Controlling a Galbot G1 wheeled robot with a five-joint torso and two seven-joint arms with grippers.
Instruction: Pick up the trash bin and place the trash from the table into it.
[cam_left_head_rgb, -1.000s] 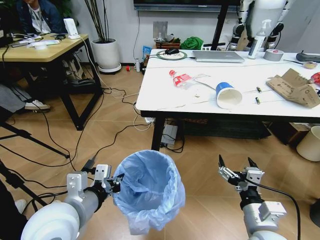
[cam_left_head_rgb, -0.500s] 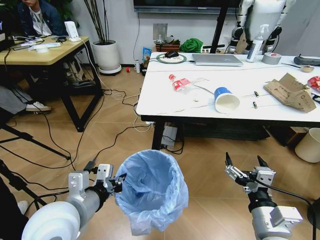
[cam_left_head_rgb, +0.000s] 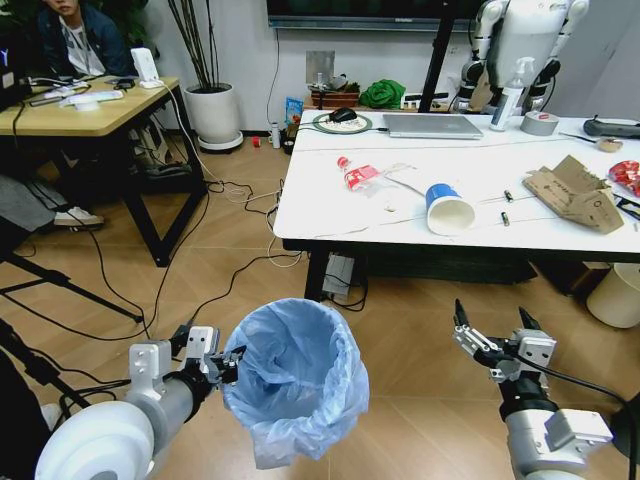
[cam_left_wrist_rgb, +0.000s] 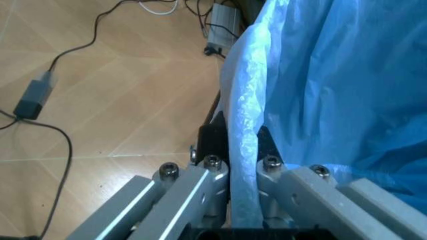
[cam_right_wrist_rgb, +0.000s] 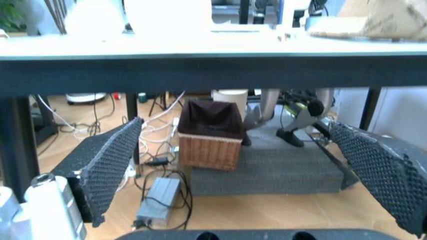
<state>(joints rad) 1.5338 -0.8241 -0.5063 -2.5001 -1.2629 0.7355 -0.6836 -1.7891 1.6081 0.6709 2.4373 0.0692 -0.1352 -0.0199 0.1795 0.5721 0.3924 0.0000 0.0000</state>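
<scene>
The left gripper (cam_left_head_rgb: 232, 362) is pinched tight on the rim of the small round trash bin lined with a crinkly light-blue plastic bag (cam_left_head_rgb: 293, 385), holding it off the wooden floor, short of the white marble-look table (cam_left_head_rgb: 330, 200). Nothing shows inside the bag. The right gripper (cam_left_head_rgb: 492, 335) hangs beside it, fingers spread wide and empty. A blue-and-white paper cup (cam_left_head_rgb: 448, 209) lies tipped on the table.

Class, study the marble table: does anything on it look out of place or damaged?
Yes. Litter lies loose on the table: a paper cup tipped on its side, a crushed bottle lying flat, and torn cardboard near the right end.
</scene>
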